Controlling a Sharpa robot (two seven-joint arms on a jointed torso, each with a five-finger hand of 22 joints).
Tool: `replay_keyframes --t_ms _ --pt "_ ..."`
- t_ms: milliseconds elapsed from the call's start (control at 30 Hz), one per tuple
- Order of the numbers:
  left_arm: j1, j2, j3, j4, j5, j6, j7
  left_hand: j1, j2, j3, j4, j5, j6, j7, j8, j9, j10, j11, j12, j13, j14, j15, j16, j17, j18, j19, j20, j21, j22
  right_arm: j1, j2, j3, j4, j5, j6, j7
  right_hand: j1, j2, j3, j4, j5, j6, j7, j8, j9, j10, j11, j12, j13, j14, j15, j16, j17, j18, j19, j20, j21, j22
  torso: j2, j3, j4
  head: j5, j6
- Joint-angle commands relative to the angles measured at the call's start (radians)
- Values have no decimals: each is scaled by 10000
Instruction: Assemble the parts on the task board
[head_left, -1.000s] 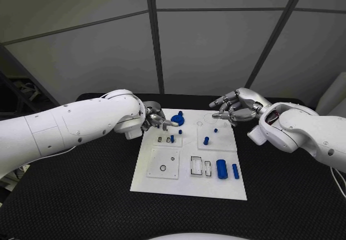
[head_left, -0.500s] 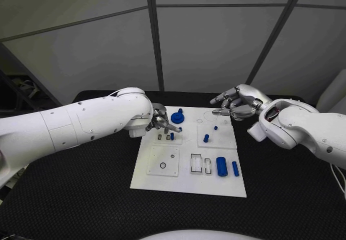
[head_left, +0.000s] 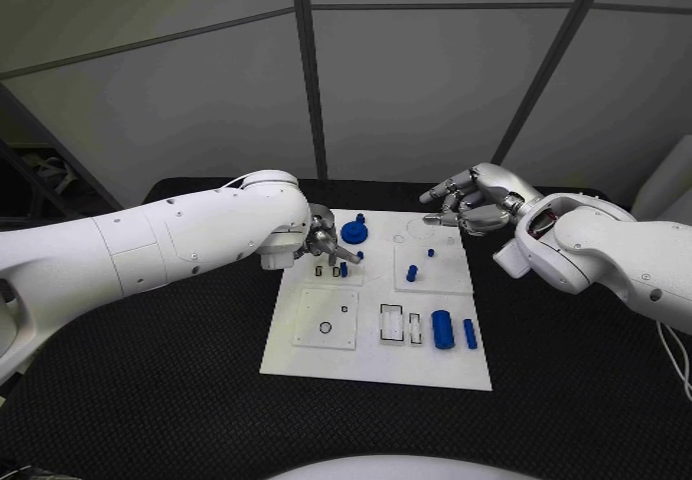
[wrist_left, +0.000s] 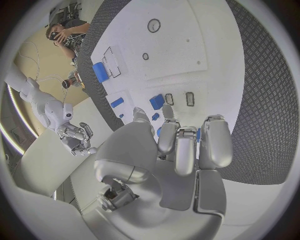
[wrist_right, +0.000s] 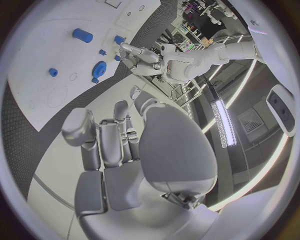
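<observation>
My left hand reaches down, empty, toward a small blue part on the board. Next I must lower my fingers around it and grip it. My right hand hovers empty, fingers loosely curled.

On the task board your open room is the near strip, bare white all along its front edge, and the black bench around it on either side. Further in, two blue cylinders lie side by side toward the right edge, beside a pair of slots. The far end is crowded: the left hand hangs over the far-left corner with its fingers just beside a round blue part, the right hand hovers over the far-right corner, and small blue pegs stand between them.
</observation>
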Motion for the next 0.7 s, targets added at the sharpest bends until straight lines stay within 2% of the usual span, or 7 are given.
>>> replay_keyframes --t_ms 33,133,200,233,333,400,700 --pt "16 71 0 -78 -100 203 -139 108 141 77 19 272 -46 -30 41 22 -22 -32 -76 1674 991 -72 4 2489 -158 1 -24 11 -25 24 14 10 2 -52 -174 11 -73 47 -17 36 59 61 4 0 11 -26 -12 29 -21 409 -15 27 655 -146 55 0 8 -14 -1 -1 5 -4 -19" --pt "15 145 -14 -174 -99 254 -175 182 149 90 13 622 -98 -20 -8 11 -70 -23 -152 1630 981 -66 -21 2463 -151 -25 -21 -13 -53 24 19 10 0 -53 -182 5 -68 47 -14 34 65 58 4 -2 11 -42 -12 16 -38 404 -15 9 644 -143 46 0 -2 -23 5 -2 -1 4 -39" --pt "14 197 -44 -244 -98 293 -174 277 157 107 8 1076 -141 -3 -115 -73 -114 -9 -218 1589 966 -56 -53 2430 -140 -62 -14 -49 -97 24 25 10 -1 -53 -177 -3 -68 47 -14 34 65 58 4 -2 11 -42 -12 16 -38 404 -15 9 644 -143 46 0 -2 -23 0 -1 0 13 -59" --pt "14 201 -46 -248 -97 295 -173 288 159 109 7 1124 -142 -2 -125 -83 -119 -8 -226 1584 965 -55 -56 2426 -139 -66 -13 -52 -101 24 26 10 -2 -53 -176 -3 -68 47 -14 34 65 58 4 -2 11 -42 -12 16 -38 404 -15 9 644 -143 46 0 -2 -23 -3 -1 2 12 -62" --pt "12 239 -73 -284 -90 330 -155 441 155 134 -9 1784 -124 9 -258 -227 -163 -2 -291 1537 954 -48 -79 2402 -132 -91 -3 -80 -120 24 38 10 -7 -53 -170 -13 -60 48 -8 29 77 51 5 -6 9 -63 -12 3 -56 397 -15 -8 634 -138 32 0 -18 -36 -3 0 -1 14 -71" --pt "11 259 -83 -297 -62 365 -147 469 144 130 -4 1886 -113 11 -295 -273 -186 0 -328 1516 950 -45 -89 2392 -131 -95 -2 -86 -121 24 47 10 -12 -53 -163 -21 -59 48 -8 29 77 51 5 -6 9 -63 -12 3 -56 397 -15 -9 634 -138 32 0 -18 -36 2 -2 0 7 -78" --pt "8 347 -111 -381 28 476 -153 471 144 129 -1 1897 -111 12 -302 -282 -197 1 -348 1507 951 -44 -87 2394 -134 -86 -2 -78 -104 24 106 10 -45 -56 -136 -41 -48 50 2 24 95 37 8 -12 6 -71 -10 20 -49 384 -14 -44 614 -127 1 1 -58 -72 -2 1 12 -27 -106"
